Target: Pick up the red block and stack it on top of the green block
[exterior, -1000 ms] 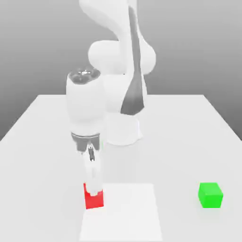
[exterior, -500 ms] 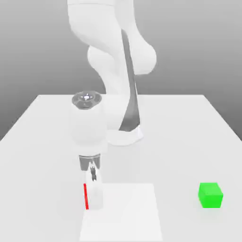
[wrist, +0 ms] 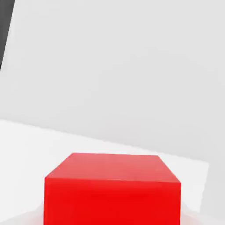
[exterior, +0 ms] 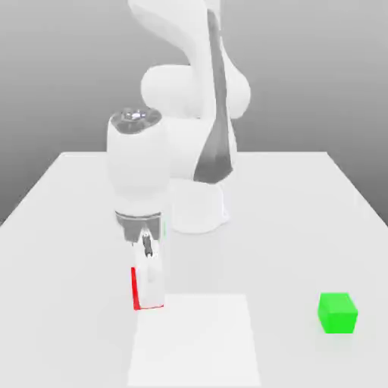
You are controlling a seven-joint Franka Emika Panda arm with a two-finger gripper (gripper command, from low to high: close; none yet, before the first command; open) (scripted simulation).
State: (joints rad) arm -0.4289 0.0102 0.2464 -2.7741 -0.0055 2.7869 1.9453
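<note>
In the exterior view, nearest the camera at the lower middle of the frame, a brighter white square patch (exterior: 194, 339) lies flat on the tabletop (exterior: 68, 227); at the lower right, well apart from everything else, the green block (exterior: 337, 312) sits on the bare surface, upright and square to the view; at the lower left of centre, just above the patch's far-left corner, the claw (exterior: 148, 292) points straight down with its jaws clamped on the red block (exterior: 136, 289), of which a narrow red strip shows along the left side and under the white fingers (exterior: 150, 280); the block's underside appears to hang a little clear of the patch, though the gap is hard to judge; above the claw the thick white wrist rises to a grey-capped joint in the left middle of the frame; behind it, at the centre, the arm's base (exterior: 198, 211) stands on the tabletop, and the upper links with a dark grey panel climb out of the top of the frame; farthest back is a plain grey backdrop; in the hand view the red block (wrist: 112, 189) sits large at the lower centre, top face and one side face visible, with pale tabletop (wrist: 114, 74) beyond it.
</note>
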